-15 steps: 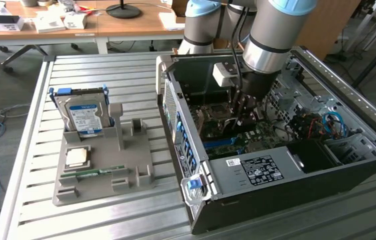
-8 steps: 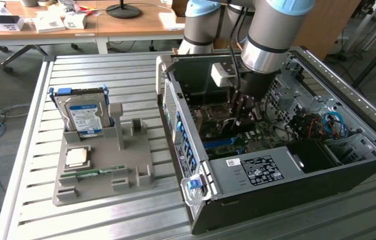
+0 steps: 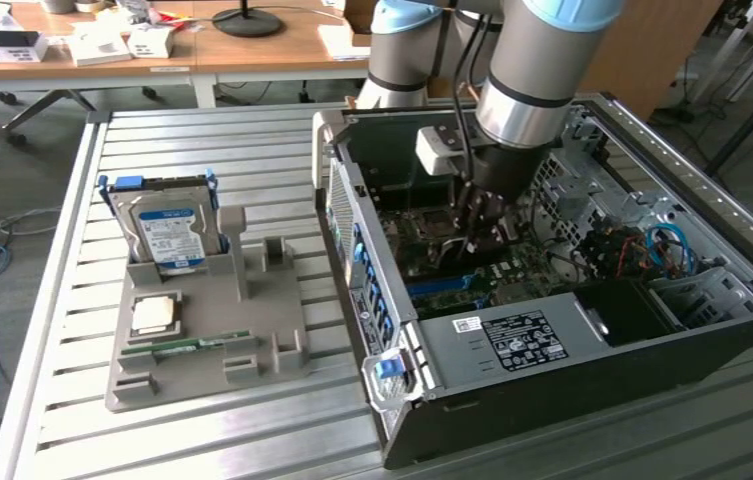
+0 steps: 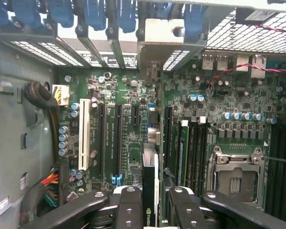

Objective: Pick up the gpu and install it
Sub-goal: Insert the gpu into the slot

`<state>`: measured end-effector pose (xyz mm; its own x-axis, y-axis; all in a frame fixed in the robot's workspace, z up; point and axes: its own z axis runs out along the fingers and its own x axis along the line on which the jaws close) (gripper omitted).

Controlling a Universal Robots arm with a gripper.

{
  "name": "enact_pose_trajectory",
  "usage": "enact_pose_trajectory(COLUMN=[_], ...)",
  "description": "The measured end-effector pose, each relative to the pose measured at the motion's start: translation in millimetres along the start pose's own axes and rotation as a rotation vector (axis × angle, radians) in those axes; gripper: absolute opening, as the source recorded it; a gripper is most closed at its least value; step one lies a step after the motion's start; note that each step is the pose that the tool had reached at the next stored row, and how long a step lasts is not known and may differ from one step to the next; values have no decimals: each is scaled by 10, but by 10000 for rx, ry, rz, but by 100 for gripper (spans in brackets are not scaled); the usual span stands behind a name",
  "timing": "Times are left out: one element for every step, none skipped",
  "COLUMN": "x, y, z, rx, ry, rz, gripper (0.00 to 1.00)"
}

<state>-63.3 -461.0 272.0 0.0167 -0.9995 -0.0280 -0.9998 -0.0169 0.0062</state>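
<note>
In the wrist view the gpu (image 4: 150,179) appears edge-on: a thin black card with a logo on its edge. Its silvery metal bracket (image 4: 161,45) reaches to the blue-latched rear slot openings of the case. My gripper (image 4: 155,200) is shut on the card, one black finger (image 4: 128,205) on each side. The card stands over the green motherboard (image 4: 126,124), in line with the long black expansion slots (image 4: 118,138); I cannot tell whether it is seated. In the exterior view my gripper (image 3: 483,230) reaches down inside the open computer case (image 3: 523,345).
A grey holder (image 3: 203,340) on the slatted table carries a blue-labelled hard drive (image 3: 169,232), a processor chip (image 3: 156,315) and a green RAM stick (image 3: 189,346). RAM slots (image 4: 190,143), an open CPU socket (image 4: 236,171) and cable bundles (image 4: 43,100) flank the card.
</note>
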Motion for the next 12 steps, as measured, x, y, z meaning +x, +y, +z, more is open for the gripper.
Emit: enact_pose_trajectory(x=[0,1,1,1,1,1,2,1,1,1,1,1], y=[2,3,6,9,11,13,13,13,13,14,16,18], z=[13,26,37,44,51,55,54,55,59,66,73,79], rx=[3,6,8,9,9,9,8,8,9,10,10,9], ry=[1,1,1,0,1,2,3,3,1,-2,-1,2], rz=[-1,-2,-1,0,0,-1,-1,-2,-1,-1,0,0], gripper=[26,26,26,26,26,26,26,26,26,26,26,26])
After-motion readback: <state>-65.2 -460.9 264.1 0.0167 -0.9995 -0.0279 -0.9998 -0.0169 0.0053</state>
